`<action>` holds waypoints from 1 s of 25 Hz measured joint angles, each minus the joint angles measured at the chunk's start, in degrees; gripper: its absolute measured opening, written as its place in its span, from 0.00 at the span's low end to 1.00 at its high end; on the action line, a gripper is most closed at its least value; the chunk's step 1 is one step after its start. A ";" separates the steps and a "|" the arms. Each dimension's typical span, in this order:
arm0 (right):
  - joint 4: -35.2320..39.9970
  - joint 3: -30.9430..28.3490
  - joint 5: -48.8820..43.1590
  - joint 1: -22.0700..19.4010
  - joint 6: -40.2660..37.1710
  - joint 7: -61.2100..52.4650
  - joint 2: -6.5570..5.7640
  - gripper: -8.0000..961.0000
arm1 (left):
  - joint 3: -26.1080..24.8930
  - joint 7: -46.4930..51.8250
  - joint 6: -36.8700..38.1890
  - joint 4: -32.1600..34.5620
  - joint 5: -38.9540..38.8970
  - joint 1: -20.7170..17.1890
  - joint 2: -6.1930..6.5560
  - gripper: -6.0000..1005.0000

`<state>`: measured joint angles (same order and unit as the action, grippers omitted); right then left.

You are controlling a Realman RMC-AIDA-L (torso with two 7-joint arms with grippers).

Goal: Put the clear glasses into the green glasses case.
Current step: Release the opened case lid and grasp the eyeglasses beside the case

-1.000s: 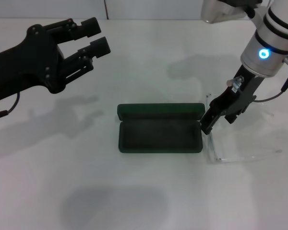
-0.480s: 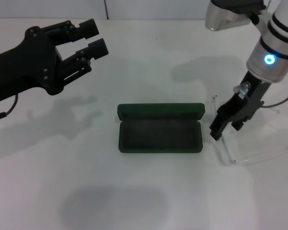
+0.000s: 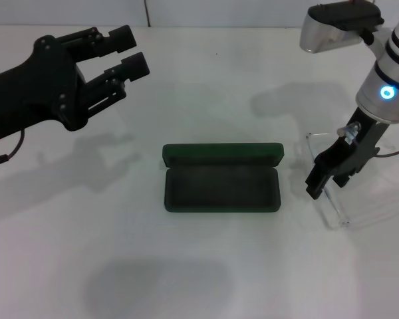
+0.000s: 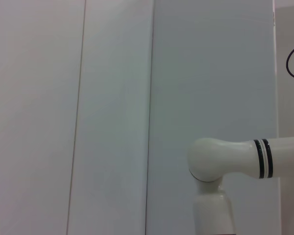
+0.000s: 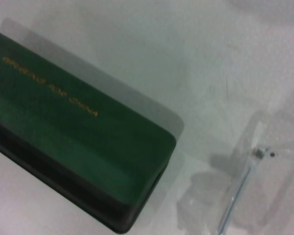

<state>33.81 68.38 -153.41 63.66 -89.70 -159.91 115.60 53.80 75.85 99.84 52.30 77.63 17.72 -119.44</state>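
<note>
Your right gripper (image 3: pixel 326 181) is partly open at the clear glasses (image 3: pixel 338 207) just right of the open green glasses case (image 3: pixel 221 178) — left gripper (image 3: pixel 123 52) hangs released, well apart.

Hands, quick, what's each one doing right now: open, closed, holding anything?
Left hand: open, empty, raised to the case's left.
Right hand: down at the glasses, right of the case; grip cannot be told.

Right gripper and glasses moved away from the case

The right gripper (image 3: pixel 329 178) slid rightward, dragging the clear glasses (image 3: pixel 338 211) along the table, opening a gap beside the green case (image 3: pixel 221 178).
</note>
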 joint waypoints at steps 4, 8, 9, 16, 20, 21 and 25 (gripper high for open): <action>0.24 0.00 0.00 -0.02 0.54 0.21 0.07 0.59 | 0.04 0.00 0.00 0.00 0.06 0.17 0.00 0.37; 0.29 0.00 0.01 0.22 1.09 0.24 0.16 0.55 | -0.09 0.00 0.00 0.00 0.11 0.18 0.00 0.37; 0.29 0.00 0.01 0.22 1.09 0.24 0.16 0.54 | -0.11 0.00 0.00 0.00 0.12 0.13 0.00 0.37; 0.19 -0.01 0.36 0.03 1.27 0.24 0.20 0.40 | -0.19 -0.92 0.00 -0.12 0.15 -0.21 -0.07 0.37; 0.13 -0.01 0.63 -0.05 1.24 0.57 0.34 0.36 | -0.25 -1.23 0.00 -1.05 0.09 -0.23 0.00 0.37; 0.15 -0.01 0.63 -0.05 1.16 0.74 0.38 0.36 | -0.27 -1.26 0.00 -1.17 0.08 -0.23 0.01 0.37; 0.23 -0.01 0.55 -0.05 1.35 0.75 0.43 0.34 | -0.29 -1.26 0.00 -1.28 0.08 -0.23 0.01 0.37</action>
<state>34.03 68.37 -152.85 63.61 -88.35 -159.16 116.03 53.51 74.59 99.84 51.02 77.71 17.48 -119.43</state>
